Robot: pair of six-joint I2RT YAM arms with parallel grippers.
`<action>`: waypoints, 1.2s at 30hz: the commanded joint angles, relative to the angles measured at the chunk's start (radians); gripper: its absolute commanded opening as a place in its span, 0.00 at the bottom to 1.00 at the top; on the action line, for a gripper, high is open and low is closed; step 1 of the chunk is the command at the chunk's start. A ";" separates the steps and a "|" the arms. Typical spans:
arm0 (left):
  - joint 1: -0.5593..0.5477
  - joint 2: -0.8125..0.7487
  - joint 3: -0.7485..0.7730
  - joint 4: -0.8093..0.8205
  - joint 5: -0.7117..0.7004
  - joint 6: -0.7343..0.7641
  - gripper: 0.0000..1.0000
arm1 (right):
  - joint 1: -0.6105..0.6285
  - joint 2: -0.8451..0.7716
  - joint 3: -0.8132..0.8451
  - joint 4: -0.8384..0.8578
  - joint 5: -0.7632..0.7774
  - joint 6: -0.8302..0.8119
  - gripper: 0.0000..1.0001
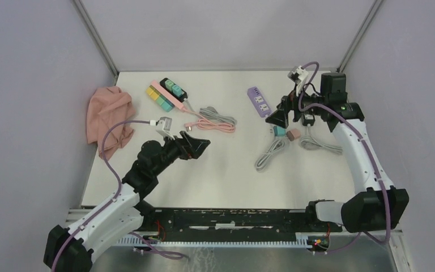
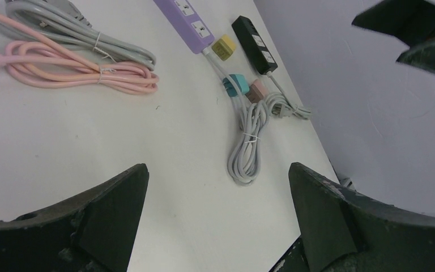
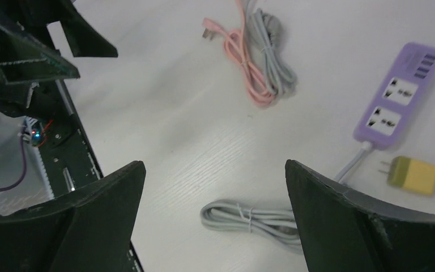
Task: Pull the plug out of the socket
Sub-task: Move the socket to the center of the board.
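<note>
Since the yellow plug [image 3: 413,174] lies loose on the table [image 1: 226,181], just beside the cable end of the purple power strip [image 3: 399,105] with nothing plugged into the strip, the pull appears complete at that strip only. At the far right, the right gripper [image 3: 215,170] hovers above both, jaws spread wide and empty, presumably to clear the plug. The left gripper [image 1: 195,146], likewise spread and empty, hangs at middle left, away from the work.

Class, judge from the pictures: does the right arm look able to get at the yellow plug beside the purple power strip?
Probably yes. The yellow plug lies unplugged on the table by the purple power strip, nothing covering it, and the right arm hangs close by with its jaws open.
</note>
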 commanded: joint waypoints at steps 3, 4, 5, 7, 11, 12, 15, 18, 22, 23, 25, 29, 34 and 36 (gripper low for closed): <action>0.089 0.160 0.092 0.211 0.173 -0.119 0.99 | -0.137 -0.115 -0.284 0.296 -0.284 0.222 1.00; 0.098 0.178 0.100 0.234 0.184 -0.133 0.99 | -0.155 -0.120 -0.294 0.301 -0.297 0.226 1.00; 0.105 0.193 0.107 0.247 0.188 -0.144 0.99 | -0.168 -0.125 -0.307 0.309 -0.303 0.232 1.00; 0.113 0.221 0.128 0.249 0.185 -0.157 0.99 | -0.192 -0.133 -0.330 0.332 -0.308 0.242 1.00; 0.115 0.265 0.174 0.174 0.145 -0.151 0.99 | -0.207 -0.113 -0.345 0.346 -0.311 0.248 1.00; 0.114 0.276 0.187 0.145 0.129 -0.147 0.99 | -0.208 -0.104 -0.342 0.342 -0.311 0.246 1.00; 0.116 0.309 0.221 0.051 0.063 -0.145 0.99 | -0.207 -0.082 -0.330 0.316 -0.312 0.235 1.00; 0.115 0.341 0.254 -0.057 -0.053 -0.162 0.99 | -0.207 -0.071 -0.321 0.296 -0.308 0.223 1.00; 0.116 0.373 0.293 -0.188 -0.232 -0.196 0.99 | -0.208 -0.073 -0.320 0.283 -0.286 0.208 1.00; 0.114 0.379 0.304 -0.215 -0.271 -0.199 0.99 | -0.207 -0.073 -0.320 0.280 -0.282 0.206 1.00; 0.114 0.398 0.351 -0.265 -0.350 -0.197 0.99 | -0.207 -0.070 -0.316 0.272 -0.275 0.203 1.00; 0.114 0.461 0.472 -0.348 -0.482 -0.132 0.99 | -0.207 -0.064 -0.315 0.270 -0.270 0.206 1.00; 0.116 0.606 0.609 -0.379 -0.588 0.035 0.99 | -0.205 -0.062 -0.314 0.271 -0.268 0.216 1.00; 0.122 0.680 0.655 -0.378 -0.622 0.059 0.99 | -0.206 -0.065 -0.320 0.277 -0.262 0.218 1.00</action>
